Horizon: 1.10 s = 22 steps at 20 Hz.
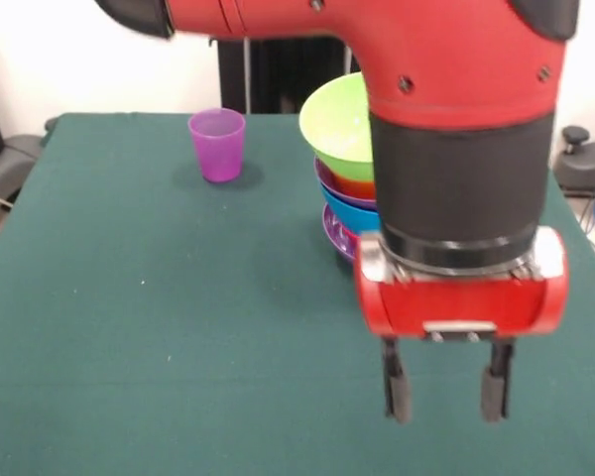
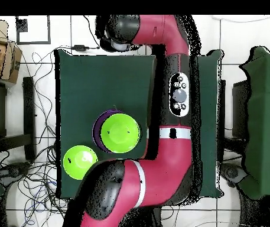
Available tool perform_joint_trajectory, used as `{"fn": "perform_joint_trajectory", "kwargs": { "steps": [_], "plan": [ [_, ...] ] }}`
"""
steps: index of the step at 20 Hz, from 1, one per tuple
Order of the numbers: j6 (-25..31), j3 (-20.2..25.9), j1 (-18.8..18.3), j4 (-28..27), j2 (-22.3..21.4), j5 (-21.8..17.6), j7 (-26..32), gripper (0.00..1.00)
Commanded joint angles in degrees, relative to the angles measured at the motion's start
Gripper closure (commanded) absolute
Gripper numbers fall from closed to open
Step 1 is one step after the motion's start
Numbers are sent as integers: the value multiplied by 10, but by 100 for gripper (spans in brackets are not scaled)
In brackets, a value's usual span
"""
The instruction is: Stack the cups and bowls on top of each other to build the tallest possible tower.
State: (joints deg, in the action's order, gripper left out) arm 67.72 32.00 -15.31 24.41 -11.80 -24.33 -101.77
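The tower (image 1: pixel 345 188) stands right of the table's middle: a lime green bowl (image 1: pixel 339 121) on top, then orange-red, purple, blue and a wide purple bowl (image 1: pixel 334 230) as its base. From above, its green top (image 2: pixel 120 132) covers all but the purple rim (image 2: pixel 100 121). The purple cup (image 1: pixel 217 145) stands upright to its left, apart from it. A second lime green bowl (image 2: pixel 80 161) sits alone near the robot's base. My gripper (image 1: pixel 445 397) hangs open and empty in front of the tower, above the cloth. The yellow cup is out of view.
The green cloth table (image 1: pixel 139 327) fills the front view. My red arm (image 2: pixel 175 100) crosses the table in the overhead view and hides the purple cup there. Other green tables (image 2: pixel 267 118) and floor cables (image 2: pixel 36 88) lie around.
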Motion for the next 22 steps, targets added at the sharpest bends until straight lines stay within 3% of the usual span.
{"fn": "perform_joint_trajectory", "kwargs": {
  "steps": [1, 3, 7, 8, 10, 14, 16, 18, 19, 22],
  "plan": [
    [184, 395, -47, -157, 56, -336, 296, 0],
    [207, 509, -65, -166, 63, -442, 325, 0],
    [251, 674, -88, -183, 72, -610, 361, 0],
    [263, 707, -92, -186, 74, -647, 365, 0],
    [276, 727, -101, -185, 70, -677, 362, 0],
    [313, 658, -121, -155, 34, -625, 313, 0],
    [343, 597, -138, -123, 13, -568, 281, 0],
    [354, 526, -164, -69, -12, -494, 242, 0],
    [353, 482, -188, -17, -32, -441, 206, 0],
    [312, 411, -250, 125, -83, -341, 119, 0]
  ]
}}
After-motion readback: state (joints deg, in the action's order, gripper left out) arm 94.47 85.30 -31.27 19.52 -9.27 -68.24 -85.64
